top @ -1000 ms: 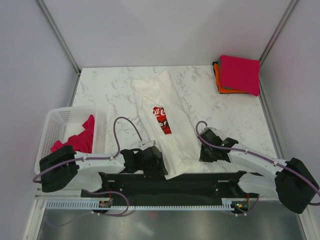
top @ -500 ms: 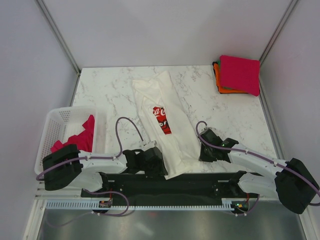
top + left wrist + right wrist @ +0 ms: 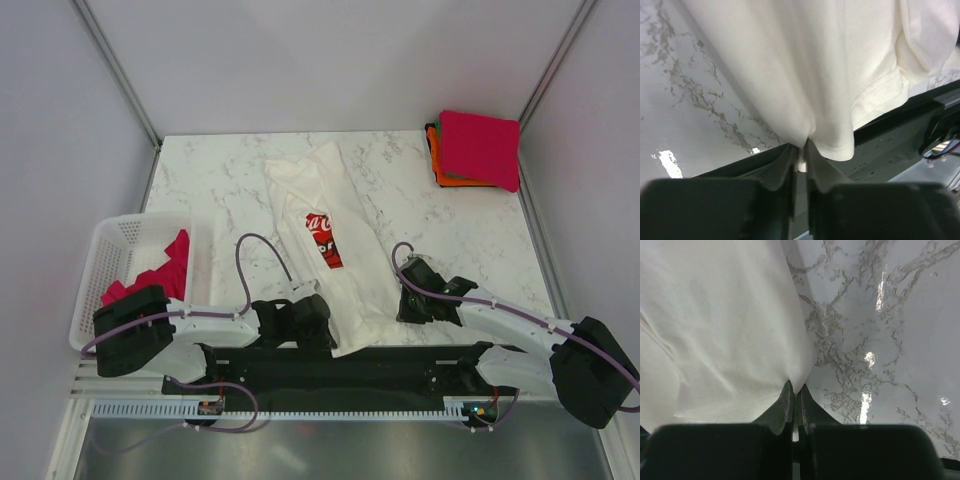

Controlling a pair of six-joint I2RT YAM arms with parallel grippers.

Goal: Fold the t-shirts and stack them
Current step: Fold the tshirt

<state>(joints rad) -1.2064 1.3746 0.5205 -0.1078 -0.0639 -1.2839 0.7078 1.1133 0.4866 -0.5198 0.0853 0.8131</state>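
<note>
Sitting at the left edge of the table (image 3: 220, 180), the white lattice basket (image 3: 105, 262) holds 1 crumpled magenta t-shirt (image 3: 165, 272). Just right of the basket, the left gripper (image 3: 318, 322) is low at the near table edge. In the left wrist view its jaws are pinched together on the hem of the white t-shirt (image 3: 805, 65), with cloth caught between the fingers (image 3: 790, 162). That hem corner hangs just past the marble onto the black base rail (image 3: 890, 135).

The white t-shirt (image 3: 335, 250) lies mid-table as 1 long narrow folded strip. It runs from the far centre diagonally toward the near edge, red Coca-Cola print (image 3: 323, 238) facing up.

The right gripper (image 3: 408, 305) is low on the strip's near right edge. In the right wrist view the jaws are closed tight on the shirt edge (image 3: 725, 325), cloth bunched at the fingertips, bare marble to the right. Both grippers hold the same near end, 1 on each side.

In the far right corner, well apart from the arms, sits the folded stack (image 3: 478, 148). It has magenta on top and orange (image 3: 452, 182) showing beneath. There is also a thin green sliver at the stack's left edge.
</note>
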